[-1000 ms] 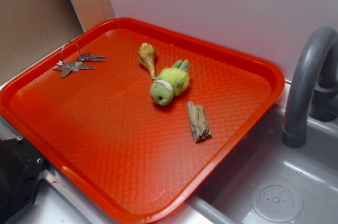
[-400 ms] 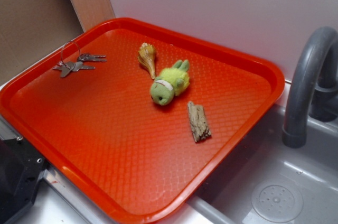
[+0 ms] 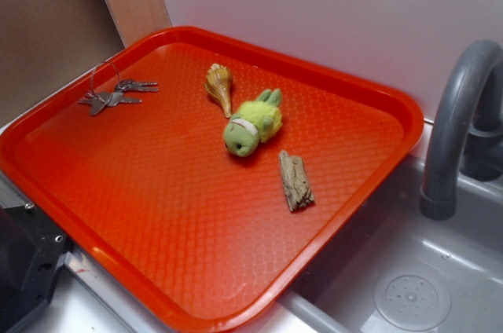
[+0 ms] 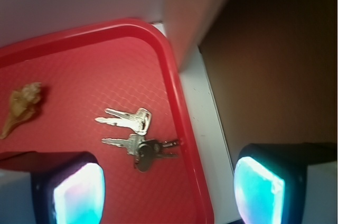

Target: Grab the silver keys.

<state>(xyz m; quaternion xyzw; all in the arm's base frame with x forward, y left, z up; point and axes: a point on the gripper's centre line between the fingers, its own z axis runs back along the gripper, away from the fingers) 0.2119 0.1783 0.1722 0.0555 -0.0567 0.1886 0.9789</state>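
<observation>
Gripper (image 4: 166,189): high above the tray's far left corner, pads spread wide apart, nothing between them.
Silver keys (image 3: 112,94): flat on the red tray (image 3: 196,270) near its left rim, wire ring standing up; below the open pads in the wrist view (image 4: 138,137).
Seashell (image 3: 220,85): right of the keys, well apart.
Green plush toy (image 3: 253,124): mid-tray, just beside the shell.
Wood piece (image 3: 295,181): near the toy.
Faucet (image 3: 460,113): grey, over the sink (image 3: 416,286).
Writing: none readable.
</observation>
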